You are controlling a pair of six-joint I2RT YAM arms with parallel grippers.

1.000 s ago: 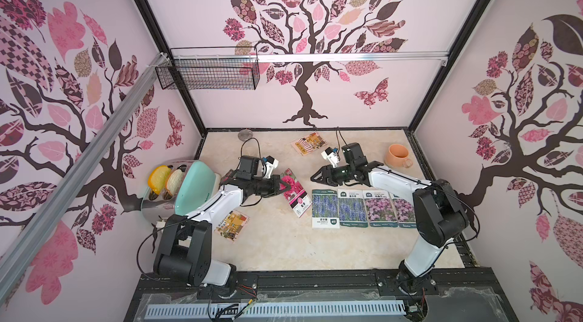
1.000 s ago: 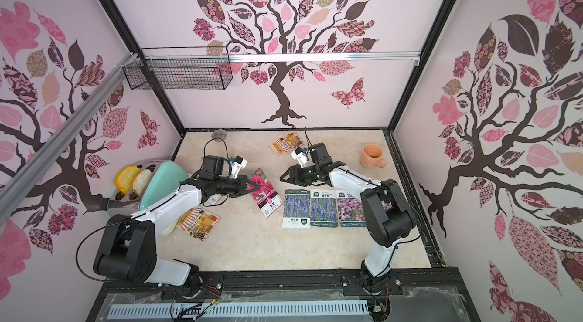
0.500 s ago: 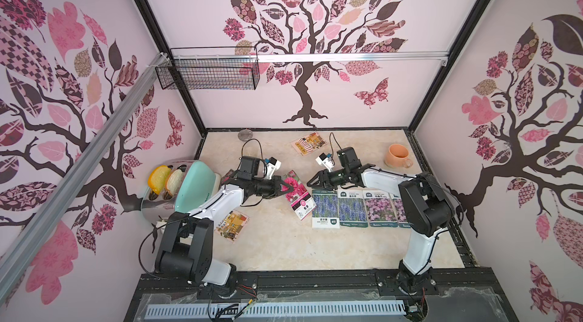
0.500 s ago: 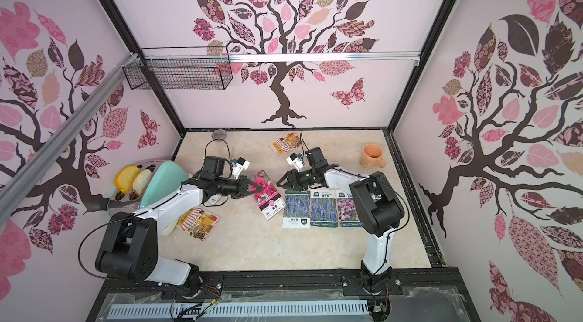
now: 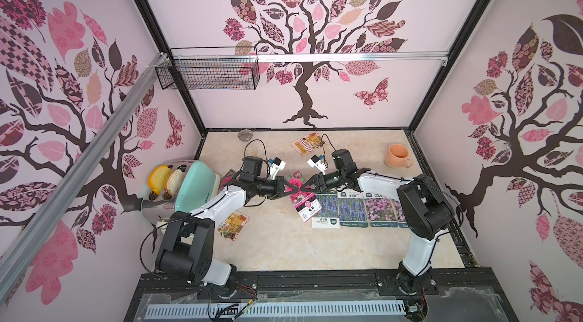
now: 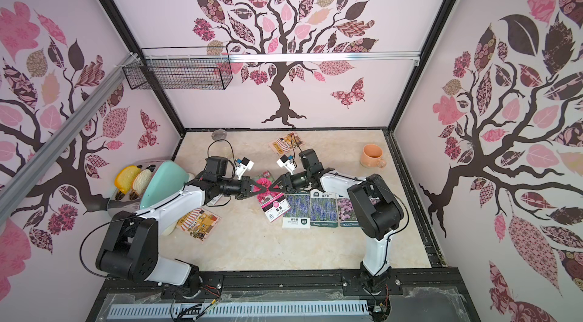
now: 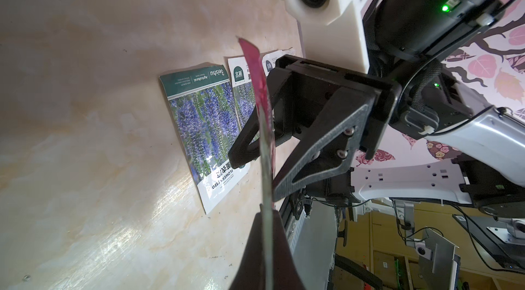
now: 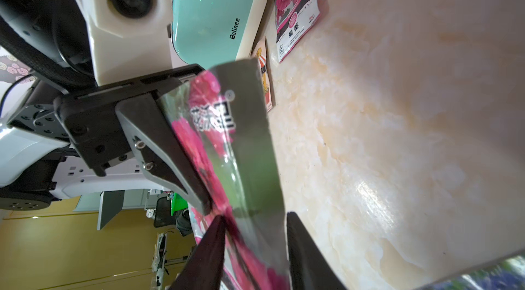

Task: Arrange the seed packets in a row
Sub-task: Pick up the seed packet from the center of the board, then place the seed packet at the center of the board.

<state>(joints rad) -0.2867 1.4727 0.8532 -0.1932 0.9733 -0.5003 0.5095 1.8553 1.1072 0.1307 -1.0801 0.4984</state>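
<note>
A red-pink flower seed packet [image 5: 307, 207] hangs tilted above the table with its lower end over the left end of the row. My left gripper [image 5: 296, 190] is shut on its upper edge [image 7: 262, 118]. My right gripper [image 5: 303, 189] faces it tip to tip, its jaws straddling the same packet [image 8: 244, 160] with a narrow gap still showing. Two lavender packets [image 5: 326, 211] [image 5: 351, 211] and two pink-purple ones [image 5: 380, 212] lie side by side. Loose orange packets lie at the back [image 5: 307, 142] and front left [image 5: 233, 225]. Another red-pink packet [image 8: 297, 4] lies by the mint appliance.
A toaster with bread [image 5: 164, 178] and a mint appliance [image 5: 194, 184] stand at the left edge. An orange mug [image 5: 397, 155] stands at the back right. A wire basket [image 5: 208, 71] hangs on the back wall, with a metal disc [image 5: 244, 135] below it.
My right gripper moved left from above the row to meet the left gripper, and its jaws narrowed around the red-pink packet. The left gripper carried that packet slightly to the right.
</note>
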